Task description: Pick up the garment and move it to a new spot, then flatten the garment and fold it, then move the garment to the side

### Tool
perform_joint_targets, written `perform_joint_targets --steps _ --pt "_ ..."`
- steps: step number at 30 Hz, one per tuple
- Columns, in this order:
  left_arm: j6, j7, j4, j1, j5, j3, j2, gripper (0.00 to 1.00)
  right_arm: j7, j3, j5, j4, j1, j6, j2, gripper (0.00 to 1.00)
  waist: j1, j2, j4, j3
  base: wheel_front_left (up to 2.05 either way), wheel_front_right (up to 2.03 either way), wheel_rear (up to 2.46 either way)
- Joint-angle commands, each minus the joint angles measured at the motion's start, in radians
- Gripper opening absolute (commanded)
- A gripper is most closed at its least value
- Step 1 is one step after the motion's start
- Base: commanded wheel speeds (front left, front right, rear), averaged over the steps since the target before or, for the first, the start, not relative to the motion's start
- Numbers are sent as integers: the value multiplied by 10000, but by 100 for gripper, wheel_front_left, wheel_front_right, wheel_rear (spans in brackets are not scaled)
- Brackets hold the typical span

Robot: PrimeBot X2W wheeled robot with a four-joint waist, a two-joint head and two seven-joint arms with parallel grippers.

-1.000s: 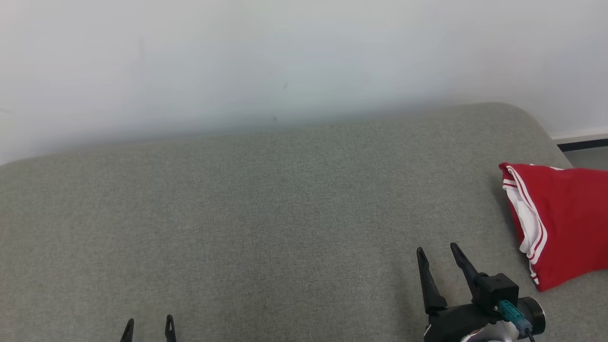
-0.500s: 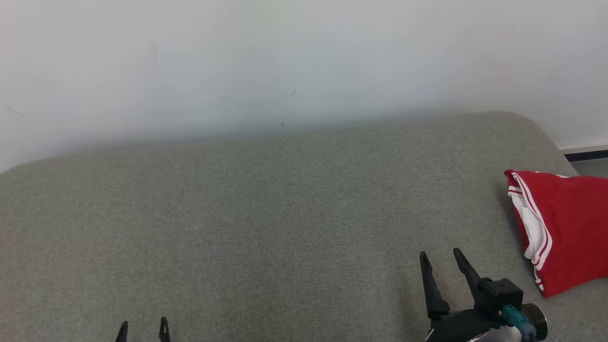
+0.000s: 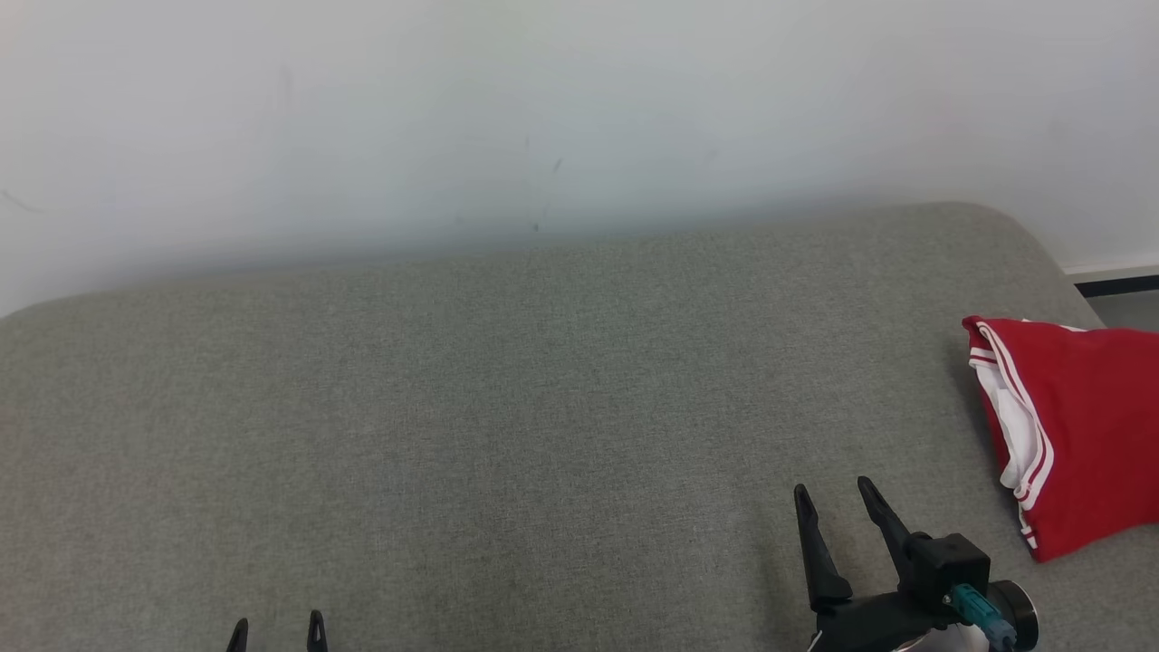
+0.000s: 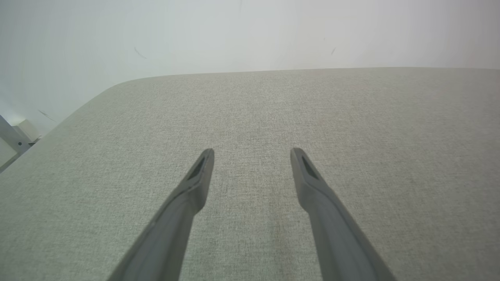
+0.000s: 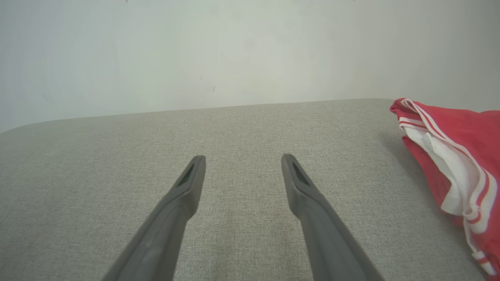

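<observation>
Judged the task all but done, with the red garment (image 3: 1087, 426) seemingly folded and set aside at the right edge of the frame on the grey tabletop (image 3: 543, 407), left hand (image 3: 276, 625) at lower left and right hand (image 3: 831, 486) at lower right both spread, empty.

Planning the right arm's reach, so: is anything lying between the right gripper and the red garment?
Nothing visible does. Only bare grey cushion lies between the right gripper, open and empty, and the red garment off to its right.
</observation>
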Motion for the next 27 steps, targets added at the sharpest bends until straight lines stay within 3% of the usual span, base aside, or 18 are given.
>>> perform_joint_targets --steps 1,10,11,17,27 --pt "52 -29 6 -16 -76 -10 -20 100 3 13 -46 -29 50 -29 22 100 0 0 -4 21 0 0 0" --pt "-9 -29 46 -58 -201 -100 -21 100 3 63 -116 -29 13 -29 23 100 0 0 16 68 0 0 0" --pt "1 -29 43 -64 -174 -97 -21 0 3 55 -116 -33 13 -29 23 0 0 0 19 70 0 0 0" --pt "-19 89 432 25 -286 -64 -29 0 56 3 -11 390 194 0 2 0 0 0 23 73 0 0 0" --pt "-186 674 335 -332 -2542 86 -25 0 650 -227 2301 38 169 -2 4 0 0 0 91 83 0 0 0"
